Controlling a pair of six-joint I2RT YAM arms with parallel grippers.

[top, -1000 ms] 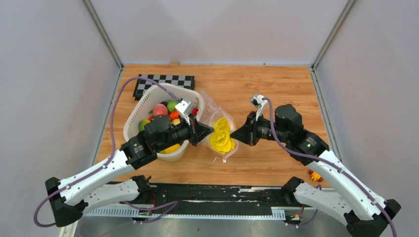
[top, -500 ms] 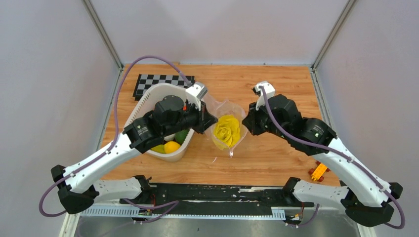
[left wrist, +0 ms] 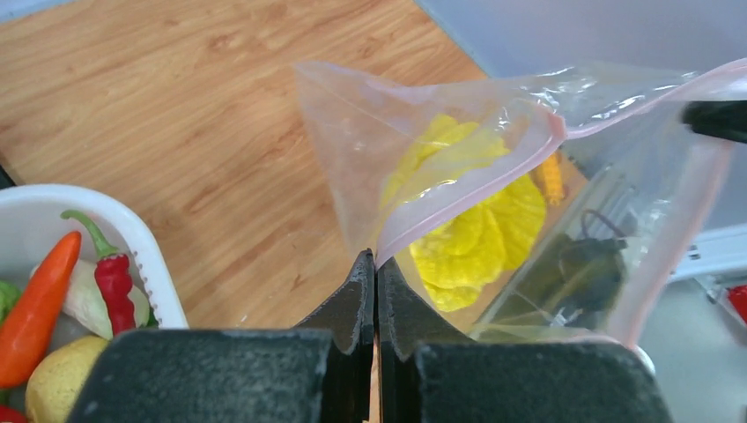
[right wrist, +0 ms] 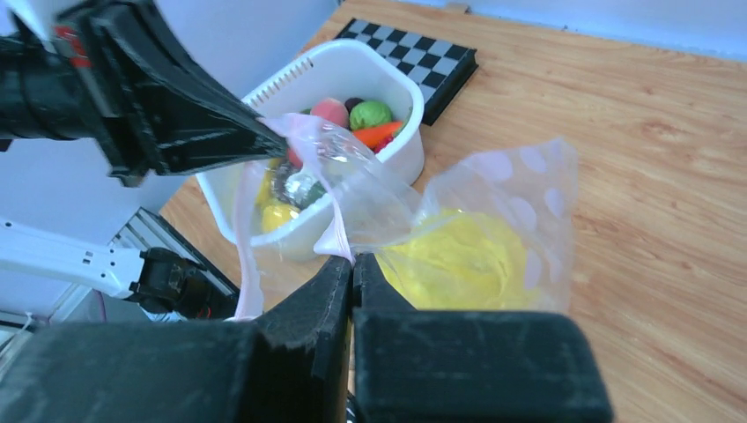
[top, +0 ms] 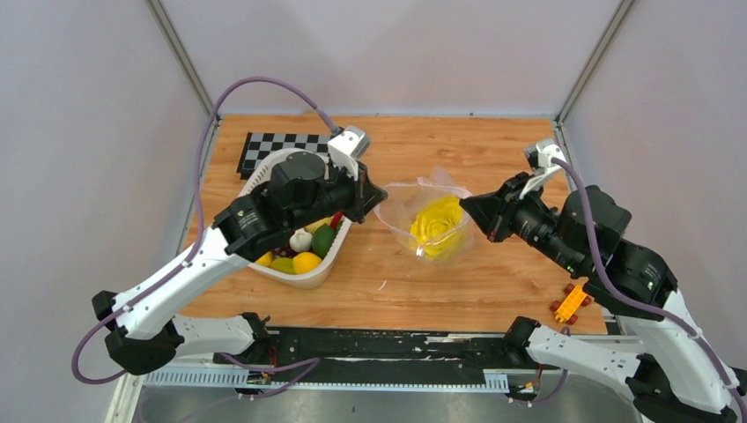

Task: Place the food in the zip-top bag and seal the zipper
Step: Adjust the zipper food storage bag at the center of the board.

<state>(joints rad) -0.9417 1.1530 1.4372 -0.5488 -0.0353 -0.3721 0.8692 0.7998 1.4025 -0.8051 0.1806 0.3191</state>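
Observation:
The clear, pink-tinted zip-top bag [top: 414, 211] hangs above the table, stretched between both grippers, with the yellow cabbage [top: 438, 220] inside. My left gripper [top: 380, 196] is shut on the left end of the bag's mouth, pinching the pink zipper [left wrist: 476, 198] at its tips [left wrist: 375, 257]. My right gripper [top: 467, 205] is shut on the opposite end of the pink strip [right wrist: 352, 260]. The mouth gapes open between them. More food lies in the white basket [top: 299, 280]: a lemon [top: 306, 262], a lime [top: 323, 240], a carrot [left wrist: 40, 295] and a red chili [left wrist: 114, 282].
A black-and-white checkerboard [top: 264, 145] lies behind the basket at the back left. A small orange object [top: 570, 302] sits near the table's front right edge. Grey walls close in the left, back and right sides.
Both arms have raised the bag. The right arm pulled back to the right, stretching the mouth wider.

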